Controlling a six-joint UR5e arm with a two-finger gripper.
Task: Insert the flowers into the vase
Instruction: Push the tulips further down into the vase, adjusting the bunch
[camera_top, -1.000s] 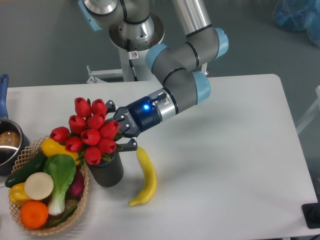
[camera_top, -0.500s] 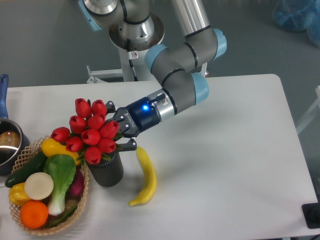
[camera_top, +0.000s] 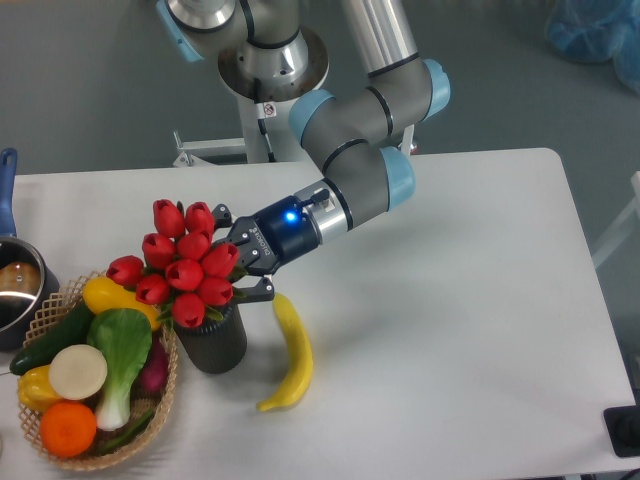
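The flowers (camera_top: 185, 265), a tight bunch of red tulip buds, lean left above the vase (camera_top: 213, 340), with their stems going down into its mouth. The vase is a short dark ribbed cylinder standing between the wicker basket and a banana. My gripper (camera_top: 235, 255) reaches in from the right at the height of the buds and is closed on the bunch. Its black fingers (camera_top: 258, 291) show above and below the right side of the bunch, and the tips are hidden behind the buds.
A wicker basket (camera_top: 165, 395) full of vegetables and fruit touches the vase's left side. A yellow banana (camera_top: 292, 352) lies just right of the vase. A pot (camera_top: 15, 290) with a blue handle sits at the left edge.
The flowers have shifted a few pixels to the right. The vase, banana and basket have not moved.
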